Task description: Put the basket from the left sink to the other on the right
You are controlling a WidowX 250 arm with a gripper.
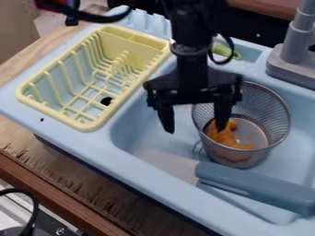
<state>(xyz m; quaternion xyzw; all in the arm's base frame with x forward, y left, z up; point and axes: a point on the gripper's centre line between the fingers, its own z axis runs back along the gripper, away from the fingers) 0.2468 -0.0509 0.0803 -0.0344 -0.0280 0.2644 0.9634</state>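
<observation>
Currently jaws (195, 126) apart at basket (232, 157) rim; orange obj. (226, 138) w/in

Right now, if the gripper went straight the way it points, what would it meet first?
Probably the mesh basket: the open gripper points down, its fingers seemingly either side of the basket's rim, though depth is unclear from this angle.

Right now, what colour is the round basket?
The basket is silvery grey mesh; it shows best in the camera view.

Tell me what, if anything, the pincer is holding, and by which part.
Nothing is held: the pincer is open, its fingers wide apart, with the mesh basket's rim showing between them, ungripped.
</observation>
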